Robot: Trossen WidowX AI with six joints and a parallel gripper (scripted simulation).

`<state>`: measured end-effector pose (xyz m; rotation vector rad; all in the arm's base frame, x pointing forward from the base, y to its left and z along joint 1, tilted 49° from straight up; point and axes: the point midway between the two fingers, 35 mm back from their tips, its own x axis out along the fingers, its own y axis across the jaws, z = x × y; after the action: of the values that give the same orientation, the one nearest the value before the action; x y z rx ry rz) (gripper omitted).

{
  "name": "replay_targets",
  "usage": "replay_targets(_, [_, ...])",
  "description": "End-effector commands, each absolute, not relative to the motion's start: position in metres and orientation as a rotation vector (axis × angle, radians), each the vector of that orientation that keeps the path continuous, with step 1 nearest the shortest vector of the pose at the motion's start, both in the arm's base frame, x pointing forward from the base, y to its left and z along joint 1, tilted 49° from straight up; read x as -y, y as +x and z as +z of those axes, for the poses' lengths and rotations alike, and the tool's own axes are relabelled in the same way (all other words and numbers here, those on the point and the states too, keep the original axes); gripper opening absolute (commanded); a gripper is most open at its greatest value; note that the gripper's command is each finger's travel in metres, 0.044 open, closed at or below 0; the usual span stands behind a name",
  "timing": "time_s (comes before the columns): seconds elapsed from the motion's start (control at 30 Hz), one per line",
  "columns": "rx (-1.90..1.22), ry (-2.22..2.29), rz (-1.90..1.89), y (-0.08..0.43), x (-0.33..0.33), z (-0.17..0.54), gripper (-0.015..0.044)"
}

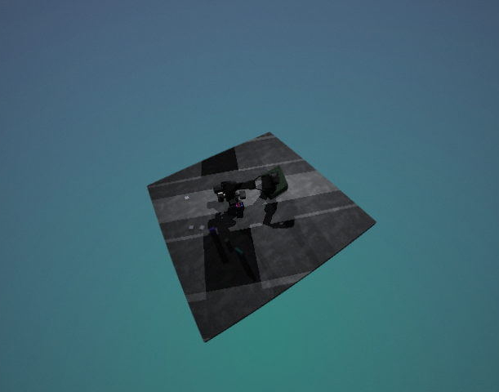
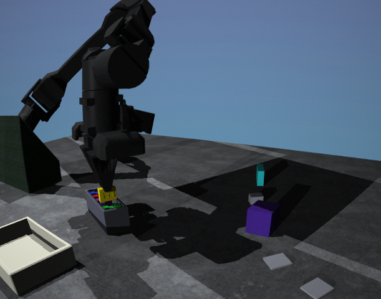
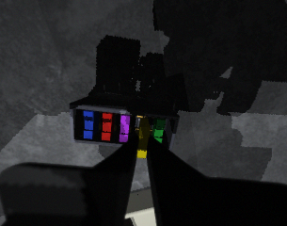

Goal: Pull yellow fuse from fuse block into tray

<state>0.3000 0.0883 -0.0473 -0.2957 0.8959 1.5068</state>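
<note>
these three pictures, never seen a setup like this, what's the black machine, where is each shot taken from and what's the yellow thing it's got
The black machine is a robot arm ending in a two-fingered gripper. One picture looks down from far above, one from the side, and one from a camera on the wrist, looking along the fingers. The gripper is shut on a yellow fuse, raised partly above the grey fuse block. The block's blue, red, purple and green fuses sit in their slots. A cream tray stands nearby, where the fuse should go. Also on the floor: a purple cube, a teal block, flat grey tiles and a dark green wedge.
</note>
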Motion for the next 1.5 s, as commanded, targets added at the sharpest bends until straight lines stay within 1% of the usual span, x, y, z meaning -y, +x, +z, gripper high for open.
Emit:
replay_targets(0.0, [-0.895, -0.303, 1.507, 0.301, -0.086, -0.046, 0.0])
replay_targets(0.8, [-0.895, -0.3, 1.506, 0.302, -0.078, -0.038, 0.0])
replay_targets(1.27, [-0.896, -0.301, 1.506, 0.306, -0.062, -0.024, 0.0])
replay_targets(1.47, [-0.899, -0.305, 1.501, 0.312, -0.047, -0.037, 0.0])
